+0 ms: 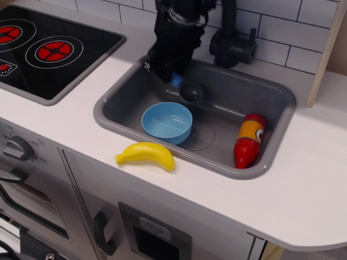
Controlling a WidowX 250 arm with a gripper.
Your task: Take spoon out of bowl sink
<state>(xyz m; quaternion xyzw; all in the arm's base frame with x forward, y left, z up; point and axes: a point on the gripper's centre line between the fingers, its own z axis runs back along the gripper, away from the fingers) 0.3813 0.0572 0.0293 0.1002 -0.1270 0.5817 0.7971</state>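
Clamped on the blue handle of the spoon [185, 88], the black claw [169, 73] hangs over the rear left part of the grey sink [271, 97], with the spoon's dark round scoop jutting out to its right, clear of the basin floor. Only a sliver of the blue handle shows beneath the claw's dark body, so the exact hold of the fingers is hard to make out, though the spoon appears carried by it alone.

Below and slightly forward, the light blue bowl [167, 122] sits upright on the sink floor near the front left wall, its inside bare. A faint round drain mark lies on the floor just to the bowl's right. Along the right wall of the basin a red and yellow toy bottle [249, 140] lies on its side, well apart from the bowl.

On the white table [303, 184], a yellow banana [145, 155] rests just in front of the sink's front rim, close to the bowl but outside the basin. A black faucet [232, 38] stands behind the sink against the white tiled wall, and a black stovetop [49, 49] with red burner rings occupies the table to the left.
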